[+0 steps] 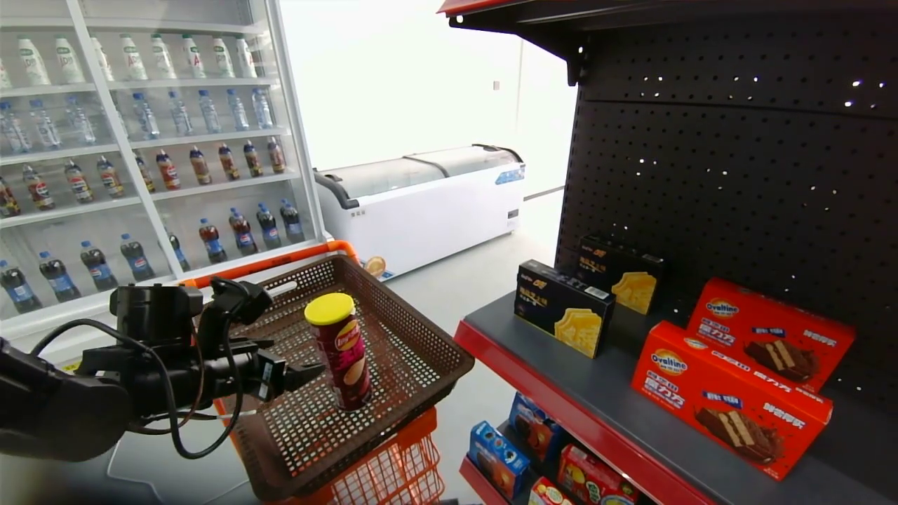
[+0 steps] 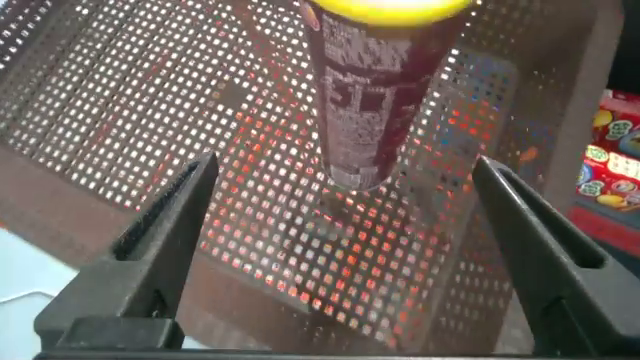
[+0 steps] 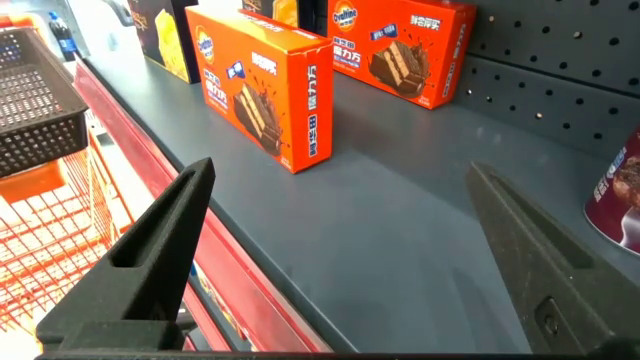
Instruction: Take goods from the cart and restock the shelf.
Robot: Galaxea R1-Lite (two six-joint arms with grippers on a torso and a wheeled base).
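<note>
Bright and daylight-white, blown out to blank above the white chest freezer (image 1: 435, 217). Pale glare across the glass-doored drinks cooler (image 1: 210, 112), with its frame leaning and bowed toward the head view's edge. Pinpricks of light through the black perforated metal back panel (image 1: 736, 175). Weak, soft shadows beside the orange cardboard boxes (image 1: 729, 400) on the dark grey shelf board (image 1: 603, 393). Orange glow through the brown plastic mesh basket (image 2: 120, 90).

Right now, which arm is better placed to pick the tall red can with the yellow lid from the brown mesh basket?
Left. The open left claw faces the tall red can with the yellow lid in the brown mesh basket; the right claw hovers open over the grey shelf.
</note>
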